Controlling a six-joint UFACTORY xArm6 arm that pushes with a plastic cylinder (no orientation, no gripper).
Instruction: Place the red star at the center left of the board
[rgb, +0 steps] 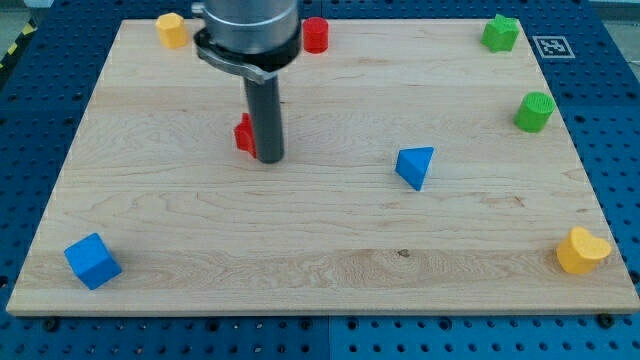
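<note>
The red star (243, 133) lies on the wooden board (200, 230), left of the middle and a little toward the view's top. Most of it is hidden behind my rod; only its left edge shows. My tip (269, 158) rests on the board right against the star's right side, touching or nearly touching it. The rod rises from the tip to the grey arm body at the view's top.
A blue triangle block (415, 166) lies right of centre. A blue cube (92, 260) sits bottom left, a yellow block (171, 29) and a red cylinder (316, 34) at the top, a green star (500, 32) and a green cylinder (535, 111) at right, a yellow block (583, 250) bottom right.
</note>
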